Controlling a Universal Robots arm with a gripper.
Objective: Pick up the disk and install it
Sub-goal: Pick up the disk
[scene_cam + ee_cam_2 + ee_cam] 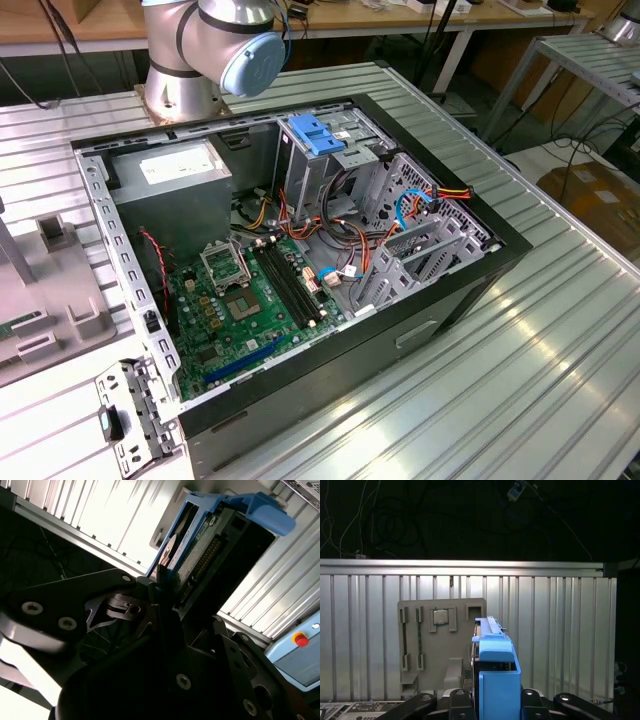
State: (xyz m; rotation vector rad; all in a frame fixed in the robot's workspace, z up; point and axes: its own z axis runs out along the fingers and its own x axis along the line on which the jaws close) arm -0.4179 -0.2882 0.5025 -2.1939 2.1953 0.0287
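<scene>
The disk [497, 676] stands on edge between my fingers, its blue plastic rail facing the first wrist view. In the second wrist view the disk [200, 555] shows its dark body, a connector row and blue rails, with a dark finger [162, 582] pressed on its edge. My gripper [496, 706] is shut on it, held above the ribbed metal table [560, 630]. The open computer case [470, 285] lies on its side in the exterior view, with a metal drive cage [320, 175] topped by a light-blue latch [315, 135].
The arm's base [195, 55] stands behind the case. Inside are a grey power-supply box [175, 185], a green motherboard [245, 305] and loose cables [350, 235]. A grey parts fixture [440, 645] lies on the table below the disk; it is also at the exterior view's left [50, 290].
</scene>
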